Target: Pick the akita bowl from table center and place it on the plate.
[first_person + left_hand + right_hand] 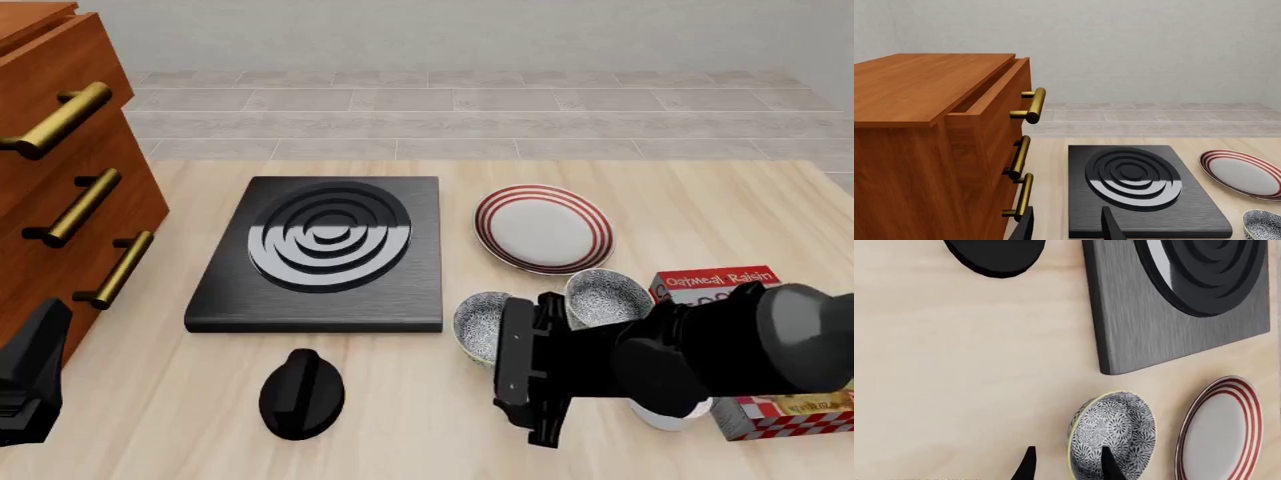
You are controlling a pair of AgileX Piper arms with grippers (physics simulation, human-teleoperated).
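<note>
The akita bowl (481, 322) (1113, 432), speckled dark and white, sits on the table near its middle, just in front of the plate (545, 228) (1219, 430). The plate is white with red rings and has nothing on it. My right gripper (1067, 467) (514, 360) is open and straddles the bowl's rim, one finger (1108, 465) over the inside and the other outside. The left gripper (1066, 229) is open and holds nothing, low at the table's near left by the cabinet.
A second, look-alike speckled bowl (607, 293) stands right of the akita bowl. The black stove slab (320, 250) lies left of the plate, with a black knob (300, 395) in front of it. A wooden drawer cabinet (60, 180) fills the left. A cereal box (721, 285) stands behind my right arm.
</note>
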